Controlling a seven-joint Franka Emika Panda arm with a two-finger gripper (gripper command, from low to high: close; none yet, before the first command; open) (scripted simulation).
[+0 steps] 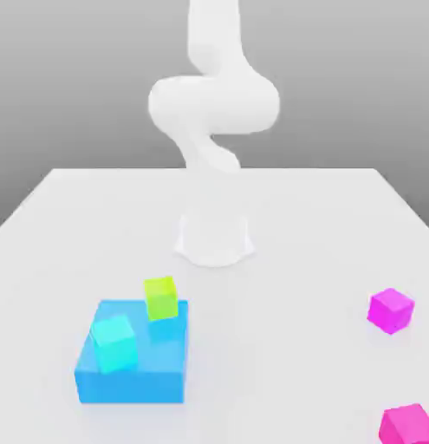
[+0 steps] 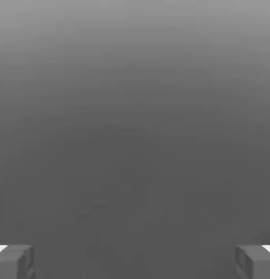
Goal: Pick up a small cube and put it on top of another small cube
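White table (image 1: 278, 260) carries everything; at seven o'clock on it a flat blue block (image 1: 131, 377) bears the lime cube (image 1: 160, 297) on its far edge beside a turquoise cube (image 1: 113, 342); the hot-pink cube (image 1: 410, 425) sits bare at five o'clock, a purpler cube (image 1: 391, 310) beyond; nothing stacked yet; gripper (image 2: 135, 261) spread wide, holding nothing.

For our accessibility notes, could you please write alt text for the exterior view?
A white table holds a flat blue block with a lime cube and a turquoise cube on top. A magenta cube and a hot-pink cube sit apart at the view's right. The white arm rises behind them.
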